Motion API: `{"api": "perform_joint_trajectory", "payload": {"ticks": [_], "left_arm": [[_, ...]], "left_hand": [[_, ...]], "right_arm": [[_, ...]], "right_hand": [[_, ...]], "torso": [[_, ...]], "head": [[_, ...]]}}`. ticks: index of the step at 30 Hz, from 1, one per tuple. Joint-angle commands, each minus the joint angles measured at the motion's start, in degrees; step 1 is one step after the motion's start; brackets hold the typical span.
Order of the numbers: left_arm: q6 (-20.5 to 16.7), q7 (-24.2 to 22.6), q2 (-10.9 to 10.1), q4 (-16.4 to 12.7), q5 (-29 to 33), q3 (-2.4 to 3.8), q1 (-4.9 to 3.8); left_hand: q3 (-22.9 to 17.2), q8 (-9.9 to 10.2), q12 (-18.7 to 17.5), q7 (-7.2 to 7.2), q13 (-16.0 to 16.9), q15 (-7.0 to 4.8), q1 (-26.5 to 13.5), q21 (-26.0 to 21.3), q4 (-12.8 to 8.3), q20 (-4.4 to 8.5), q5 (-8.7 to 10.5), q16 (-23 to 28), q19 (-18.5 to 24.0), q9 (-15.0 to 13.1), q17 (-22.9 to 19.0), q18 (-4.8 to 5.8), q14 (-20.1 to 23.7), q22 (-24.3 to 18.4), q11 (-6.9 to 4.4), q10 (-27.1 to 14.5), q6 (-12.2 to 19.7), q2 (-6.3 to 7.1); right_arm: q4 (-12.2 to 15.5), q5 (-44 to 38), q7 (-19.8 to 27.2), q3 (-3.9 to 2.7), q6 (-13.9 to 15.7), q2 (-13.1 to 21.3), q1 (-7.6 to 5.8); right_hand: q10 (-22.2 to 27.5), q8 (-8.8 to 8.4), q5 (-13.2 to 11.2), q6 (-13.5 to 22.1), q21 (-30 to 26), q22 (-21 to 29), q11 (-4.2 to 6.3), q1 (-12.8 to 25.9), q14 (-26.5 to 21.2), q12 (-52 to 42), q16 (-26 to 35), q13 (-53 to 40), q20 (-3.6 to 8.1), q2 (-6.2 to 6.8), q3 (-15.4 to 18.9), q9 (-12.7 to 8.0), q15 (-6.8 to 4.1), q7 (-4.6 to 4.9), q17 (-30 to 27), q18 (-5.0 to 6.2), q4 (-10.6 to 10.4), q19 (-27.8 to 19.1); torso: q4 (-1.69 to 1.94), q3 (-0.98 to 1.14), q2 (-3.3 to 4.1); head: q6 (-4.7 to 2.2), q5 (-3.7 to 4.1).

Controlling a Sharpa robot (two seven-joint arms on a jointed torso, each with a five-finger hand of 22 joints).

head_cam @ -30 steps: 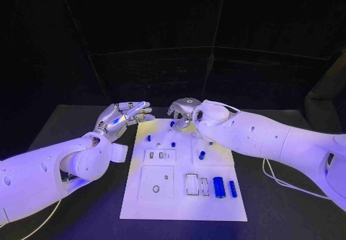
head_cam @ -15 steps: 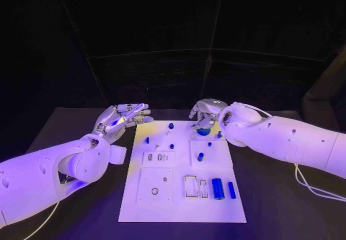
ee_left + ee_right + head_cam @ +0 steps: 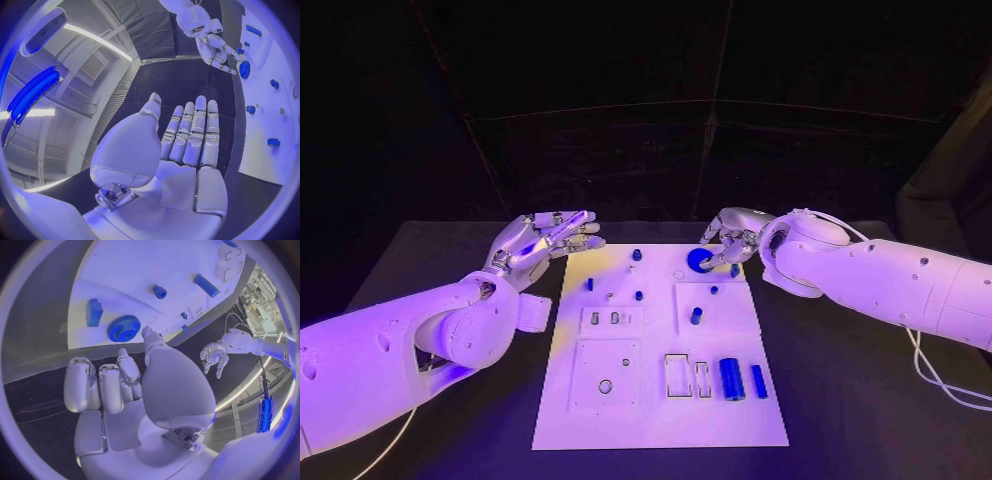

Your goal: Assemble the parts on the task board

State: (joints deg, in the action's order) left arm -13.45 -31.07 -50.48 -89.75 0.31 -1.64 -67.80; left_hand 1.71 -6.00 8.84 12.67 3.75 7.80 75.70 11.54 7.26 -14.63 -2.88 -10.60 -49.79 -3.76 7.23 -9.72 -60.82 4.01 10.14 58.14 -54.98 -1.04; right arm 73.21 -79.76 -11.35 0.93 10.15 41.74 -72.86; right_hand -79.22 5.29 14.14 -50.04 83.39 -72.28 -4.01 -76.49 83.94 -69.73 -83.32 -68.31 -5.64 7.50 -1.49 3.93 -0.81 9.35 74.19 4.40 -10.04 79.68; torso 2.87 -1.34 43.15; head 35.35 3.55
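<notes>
The white task board (image 3: 596, 420) lies in the middle of the black table. A blue gear (image 3: 700, 258) lies flat near the board's far right corner, also seen as the gear (image 3: 124, 328) and the gear (image 3: 244, 69). My right hand (image 3: 736, 236) hovers just right of it, fingers apart and bent down, thumb tip close to the gear's rim; nothing is in it. My left hand (image 3: 545, 238) floats off the board's far left corner, palm open, fingers straight and together, holding nothing. A small blue block (image 3: 94, 312) sits beside the gear.
Small blue pegs (image 3: 635, 254) dot the board's far half. A thick blue cylinder (image 3: 730, 378) and a thin blue bar (image 3: 759, 380) lie at the near right beside rectangular slots (image 3: 678, 375). Bare black table (image 3: 862, 400) flanks the board.
My right hand has moved from the board's far middle to its far right corner, and the blue gear now lies uncovered beside it. The left hand has barely moved.
</notes>
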Motion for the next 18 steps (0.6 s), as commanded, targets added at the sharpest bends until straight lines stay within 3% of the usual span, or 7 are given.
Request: {"api": "perform_joint_trajectory", "payload": {"ticks": [1,18], "left_arm": [[0.8,-0.2,0.1,0.1,0.0,0.01,-0.08],[0.9,-0.2,0.2,0.4,0.0,-0.09,-0.07]], "left_hand": [[0.1,0.2,-0.3,-0.02,0.0,0.08,0.0,-0.3,-0.2,0.03,0.06,0.3,-0.2,0.0,-0.1,-0.90,0.2,-0.1,-0.21,0.1,-0.2,-0.50],[0.1,0.2,-0.3,-0.03,0.0,0.08,0.0,-0.3,-0.2,0.03,0.06,0.4,-0.2,0.0,-0.1,-0.89,0.2,-0.1,-0.21,0.1,-0.2,-0.51]], "right_arm": [[-0.5,1.6,-2.6,-0.01,-2.8,-0.3,-0.13],[-1.2,0.6,-3.3,0.00,-2.2,-1.2,-0.11]], "right_hand": [[-0.5,-0.05,-0.4,0.4,0.4,-0.3,-0.18,-0.7,3.3,-1.0,-0.5,-1.2,-0.30,-0.22,-0.1,0.0,0.57,0.11,0.4,-0.73,-0.3,0.4],[-2.1,0.78,1.2,-0.3,1.0,-1.7,-0.16,-1.5,3.5,-4.8,-1.1,-5.5,-0.42,-1.93,-0.6,0.2,0.62,0.02,1.8,-0.97,0.0,1.0]], "torso": [[-0.05,-0.01,0.06],[0.07,-0.07,0.06]], "head": [[0.07,0.08],[0.45,0.18]]}}
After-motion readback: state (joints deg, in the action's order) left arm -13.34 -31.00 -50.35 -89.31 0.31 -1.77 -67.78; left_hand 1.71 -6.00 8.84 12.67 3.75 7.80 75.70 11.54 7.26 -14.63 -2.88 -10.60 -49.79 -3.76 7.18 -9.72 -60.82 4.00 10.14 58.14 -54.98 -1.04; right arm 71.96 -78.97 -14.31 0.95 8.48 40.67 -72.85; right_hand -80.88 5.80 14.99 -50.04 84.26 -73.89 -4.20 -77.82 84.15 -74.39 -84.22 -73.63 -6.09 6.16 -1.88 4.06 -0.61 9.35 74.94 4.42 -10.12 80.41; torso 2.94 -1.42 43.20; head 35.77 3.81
